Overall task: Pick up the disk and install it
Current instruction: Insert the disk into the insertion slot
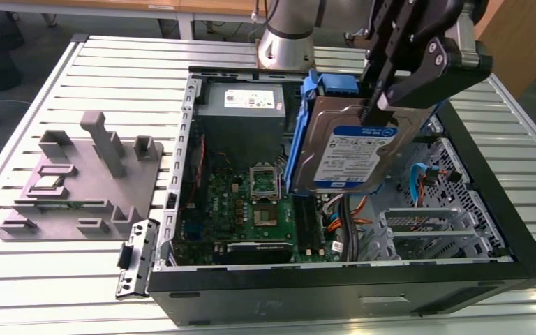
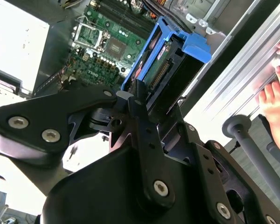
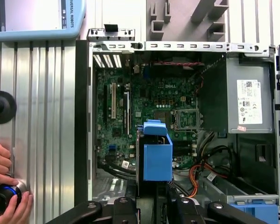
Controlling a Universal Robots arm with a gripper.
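Note:
The disk [image 1: 352, 150] is a silver hard drive with a blue-and-white label and blue plastic rails. It hangs tilted on edge above the open computer case [image 1: 343, 293], over the motherboard's right part in the exterior view. My gripper [image 1: 377, 105] is shut on its upper end, black fingers clamping both faces. In the second wrist view the disk [image 2: 164, 60] extends away from my gripper [image 2: 136, 93], connector side showing. The first wrist view has the disk [image 3: 157, 156] edge-on, with my gripper [image 3: 154, 205] in the foreground below it.
The case holds a green motherboard [image 1: 249, 202], a grey power-supply box [image 1: 242, 105], a metal drive cage [image 1: 435, 227] and orange cables [image 3: 196, 175]. A grey fixture block [image 1: 82, 178] stands at the exterior view's left. A person's hand [image 3: 4, 186] rests on a knob beside the case.

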